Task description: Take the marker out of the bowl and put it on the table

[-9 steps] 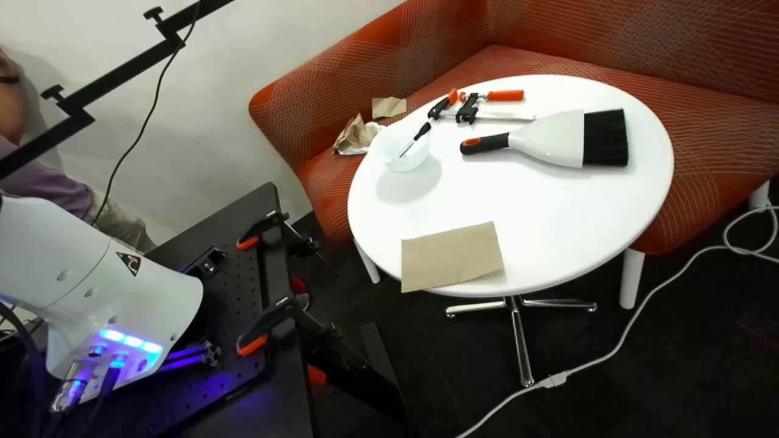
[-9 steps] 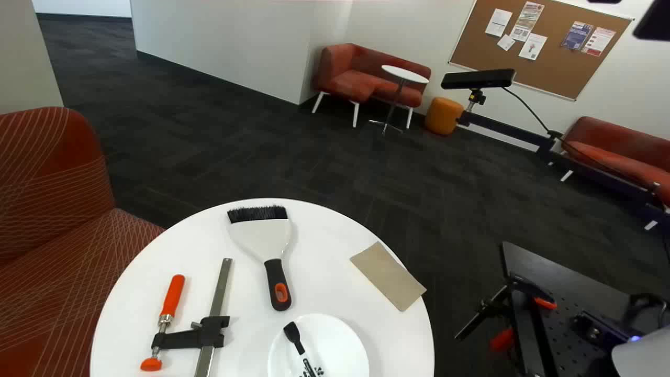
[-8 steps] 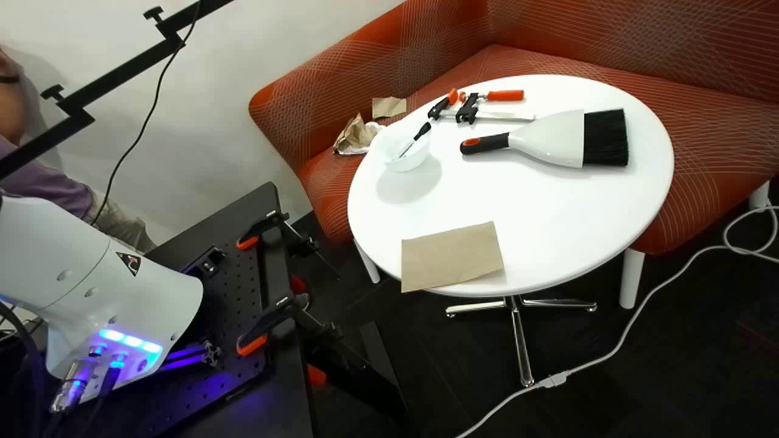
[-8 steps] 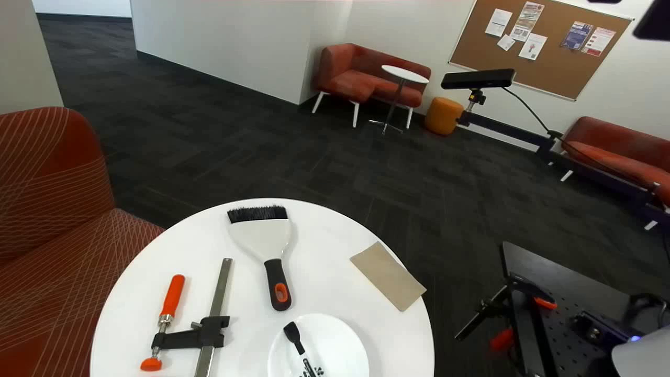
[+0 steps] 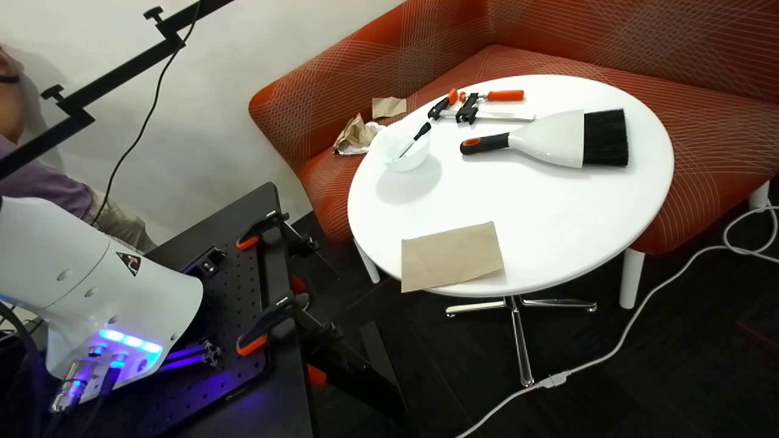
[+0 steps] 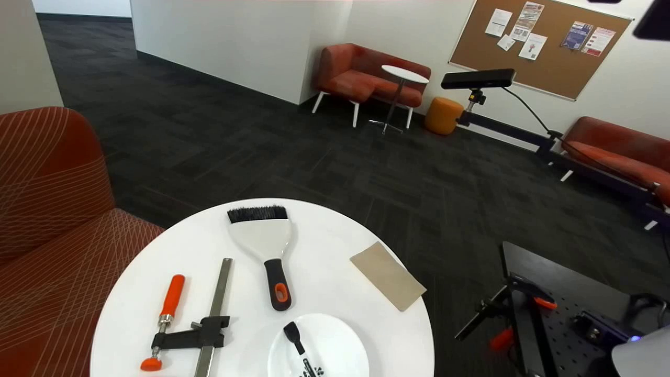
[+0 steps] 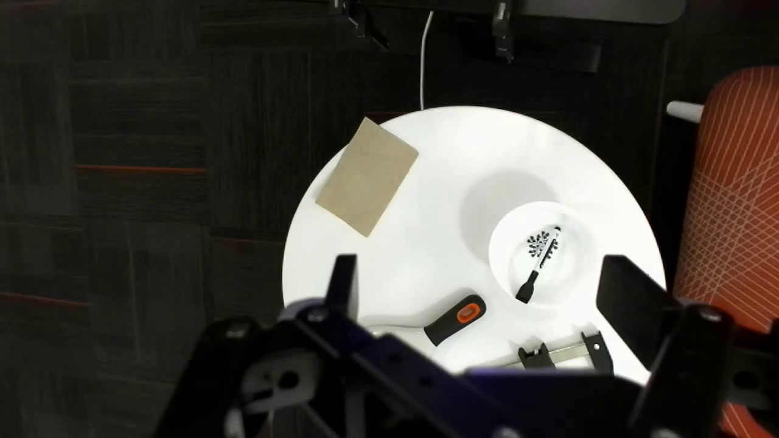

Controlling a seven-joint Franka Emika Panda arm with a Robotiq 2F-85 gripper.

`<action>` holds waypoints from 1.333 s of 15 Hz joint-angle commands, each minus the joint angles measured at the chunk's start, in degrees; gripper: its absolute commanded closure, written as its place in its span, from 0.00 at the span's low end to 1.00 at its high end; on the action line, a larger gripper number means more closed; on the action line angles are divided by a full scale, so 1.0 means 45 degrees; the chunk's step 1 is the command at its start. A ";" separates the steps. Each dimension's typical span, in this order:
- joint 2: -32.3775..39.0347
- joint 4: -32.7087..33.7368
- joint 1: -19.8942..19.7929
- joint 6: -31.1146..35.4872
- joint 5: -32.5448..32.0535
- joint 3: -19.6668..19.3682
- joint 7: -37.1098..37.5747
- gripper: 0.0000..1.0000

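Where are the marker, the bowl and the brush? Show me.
Marker (image 7: 533,277): wrist view, on its black part.
Bowl (image 7: 501,248): wrist view, on its inner wall.
Brush (image 6: 264,242): an exterior view, on its white body.

The arm (image 5: 67,261) is smooth, rounded and white, crossed by a thin seam (image 5: 79,280) and dotted with round caps (image 5: 64,275), with a dark triangular sticker (image 5: 129,263). Bluish lights (image 5: 132,341) glow above a silver plug (image 5: 72,383) and a black cable (image 5: 109,379). The end effector (image 7: 478,281) has blocky black fingers (image 7: 634,307) and round screws (image 7: 317,314), blurred.
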 commanded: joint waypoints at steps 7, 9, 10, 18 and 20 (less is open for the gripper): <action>0.0539 -0.0630 0.0377 0.2294 0.1154 -0.0892 0.1671 0.00; 0.0735 -0.1245 0.0380 0.3810 0.1775 -0.1045 0.2170 0.00; 0.0818 -0.1620 0.0385 0.4604 0.2012 -0.1111 0.2339 0.00; 0.1443 -0.5222 0.0413 1.0972 0.2256 -0.1257 0.3432 0.00; 0.1835 -0.5837 0.0415 1.2356 0.1889 -0.1174 0.4169 0.00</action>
